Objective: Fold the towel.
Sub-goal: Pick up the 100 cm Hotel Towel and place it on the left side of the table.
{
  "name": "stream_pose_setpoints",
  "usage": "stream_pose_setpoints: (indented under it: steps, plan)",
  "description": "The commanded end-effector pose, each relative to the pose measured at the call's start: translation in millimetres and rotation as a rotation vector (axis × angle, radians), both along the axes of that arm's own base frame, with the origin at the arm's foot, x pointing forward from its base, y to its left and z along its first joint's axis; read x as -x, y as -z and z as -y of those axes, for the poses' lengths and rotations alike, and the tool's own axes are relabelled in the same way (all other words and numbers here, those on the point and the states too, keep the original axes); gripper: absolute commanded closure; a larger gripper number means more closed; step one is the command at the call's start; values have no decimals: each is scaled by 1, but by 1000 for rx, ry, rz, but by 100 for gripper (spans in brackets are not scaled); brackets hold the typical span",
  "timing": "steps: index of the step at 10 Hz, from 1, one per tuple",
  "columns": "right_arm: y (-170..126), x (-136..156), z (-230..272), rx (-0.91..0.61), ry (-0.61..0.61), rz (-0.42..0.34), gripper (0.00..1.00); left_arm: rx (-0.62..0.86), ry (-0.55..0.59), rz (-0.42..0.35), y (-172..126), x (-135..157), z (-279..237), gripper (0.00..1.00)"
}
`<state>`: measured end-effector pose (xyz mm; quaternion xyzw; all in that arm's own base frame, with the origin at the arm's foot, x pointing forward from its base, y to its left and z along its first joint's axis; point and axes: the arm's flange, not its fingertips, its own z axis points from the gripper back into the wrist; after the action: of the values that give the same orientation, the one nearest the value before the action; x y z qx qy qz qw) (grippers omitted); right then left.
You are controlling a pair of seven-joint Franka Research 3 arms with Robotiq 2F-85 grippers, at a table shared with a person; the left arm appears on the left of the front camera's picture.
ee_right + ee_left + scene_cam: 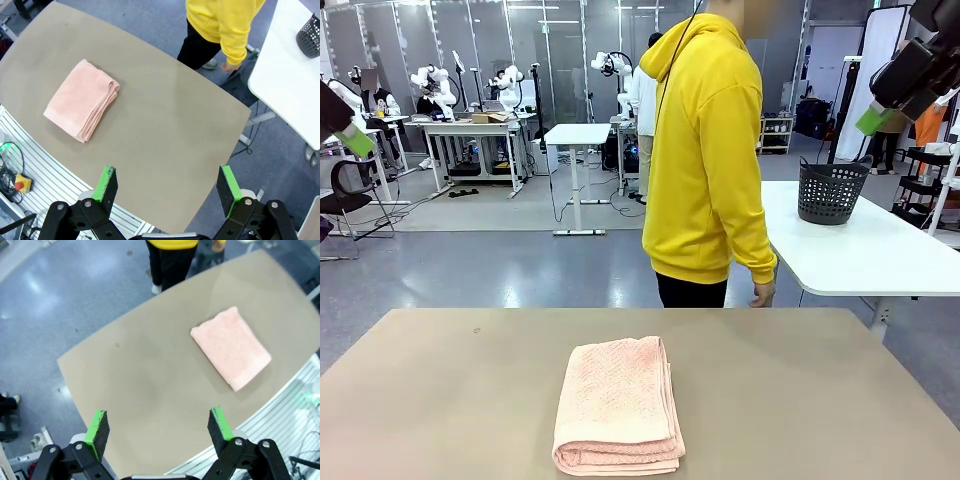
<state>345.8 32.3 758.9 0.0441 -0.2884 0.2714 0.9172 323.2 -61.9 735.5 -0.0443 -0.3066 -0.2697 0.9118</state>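
Observation:
The towel (618, 405) is salmon-pink terry cloth, folded into a thick rectangular stack near the front middle of the tan table (800, 400). Its layered edges face the table's front and right. From above, the towel (231, 347) lies far ahead of my left gripper (159, 430), which is open with nothing between its green pads. The towel (82, 100) also lies well clear of my right gripper (167, 187), open and empty too. Both arms are raised high at the front view's upper corners; a green pad (358, 142) shows at left and another green pad (872, 120) at right.
A person in a yellow hoodie (705, 150) stands at the table's far edge, one hand (762, 294) hanging by the side. A white table (880, 255) with a dark mesh basket (830, 190) stands at the right behind.

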Motion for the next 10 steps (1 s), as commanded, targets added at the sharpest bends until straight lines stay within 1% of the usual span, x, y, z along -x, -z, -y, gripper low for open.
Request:
stream_pose_setpoints:
  steps: [1,4,6,8,10]
  plan:
    - [-1,-1,2,4,2,-6,0,68,-18,-32,21,-5,11,0]
    - [-1,-1,2,4,2,-6,0,187,-50,-103,84,-21,32,0]
    - [-1,-1,2,4,2,-6,0,237,-71,-116,123,-30,44,0]
    - [-1,-1,2,4,2,-6,0,308,-80,-140,174,-47,55,0]
    - [-1,-1,2,4,2,-6,0,412,-98,-242,230,-66,70,0]
